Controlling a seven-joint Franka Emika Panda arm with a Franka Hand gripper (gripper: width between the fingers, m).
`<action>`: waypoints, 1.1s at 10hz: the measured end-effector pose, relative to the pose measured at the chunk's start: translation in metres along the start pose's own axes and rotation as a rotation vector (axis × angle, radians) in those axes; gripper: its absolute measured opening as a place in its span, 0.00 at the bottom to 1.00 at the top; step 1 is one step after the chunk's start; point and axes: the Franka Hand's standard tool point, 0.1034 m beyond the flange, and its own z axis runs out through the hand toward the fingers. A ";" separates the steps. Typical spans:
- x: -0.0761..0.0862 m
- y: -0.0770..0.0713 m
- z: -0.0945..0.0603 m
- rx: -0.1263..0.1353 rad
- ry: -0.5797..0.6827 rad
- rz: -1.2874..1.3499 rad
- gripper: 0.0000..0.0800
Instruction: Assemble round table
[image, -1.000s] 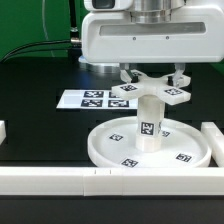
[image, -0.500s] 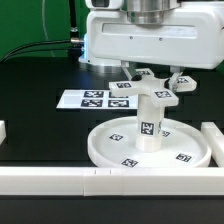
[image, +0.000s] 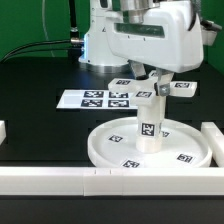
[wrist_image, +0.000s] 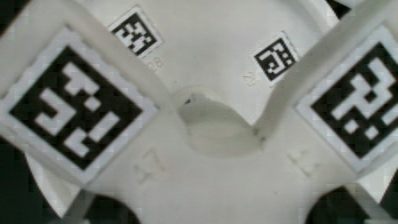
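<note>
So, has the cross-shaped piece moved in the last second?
Yes. The cross-shaped piece has turned in place on top of the post, which stands unmoved on the disc; its arms now point differently.

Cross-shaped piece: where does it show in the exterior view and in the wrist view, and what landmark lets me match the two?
Exterior view: the cross-shaped piece is at the top of the upright post, just above mid-frame, under the arm.
Wrist view: the cross-shaped piece fills nearly the whole picture, seen close.
Shared landmark: the square arm tags on that piece.
</note>
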 end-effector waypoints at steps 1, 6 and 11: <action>0.000 0.000 0.000 0.007 -0.007 0.088 0.56; 0.002 0.001 -0.001 0.027 -0.049 0.524 0.56; -0.002 -0.001 -0.014 0.016 -0.066 0.430 0.79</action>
